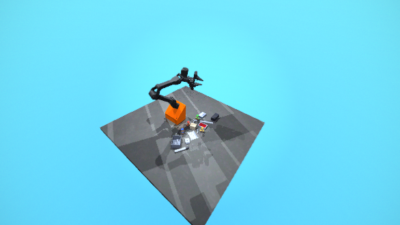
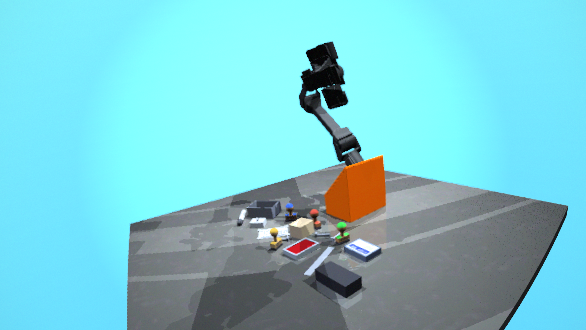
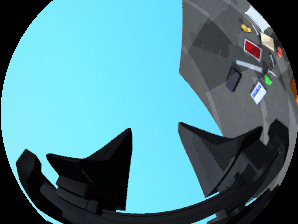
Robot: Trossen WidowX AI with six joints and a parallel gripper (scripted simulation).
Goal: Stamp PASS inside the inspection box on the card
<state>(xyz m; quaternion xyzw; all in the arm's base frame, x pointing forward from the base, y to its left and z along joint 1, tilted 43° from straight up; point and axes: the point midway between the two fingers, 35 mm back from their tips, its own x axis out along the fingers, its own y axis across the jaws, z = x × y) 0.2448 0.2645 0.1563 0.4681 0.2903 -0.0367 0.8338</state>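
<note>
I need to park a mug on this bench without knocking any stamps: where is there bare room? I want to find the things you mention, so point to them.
Widest looks the stretch beyond the black block [image 1: 215, 116] [image 2: 338, 279] [image 3: 233, 79], away from the orange base [image 1: 175, 114] [image 2: 357, 190]. Crowded: around the beige block [image 1: 193, 125] [image 2: 301, 227] [image 3: 267, 41], between the red pad [image 1: 203, 125] [image 2: 301, 246] [image 3: 252, 49] and the red-knobbed stamp [image 1: 188, 123] [image 2: 314, 215] [image 3: 280, 51].

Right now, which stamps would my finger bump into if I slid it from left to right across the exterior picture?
Yellow stamp → blue stamp → red stamp → green stamp.
</note>
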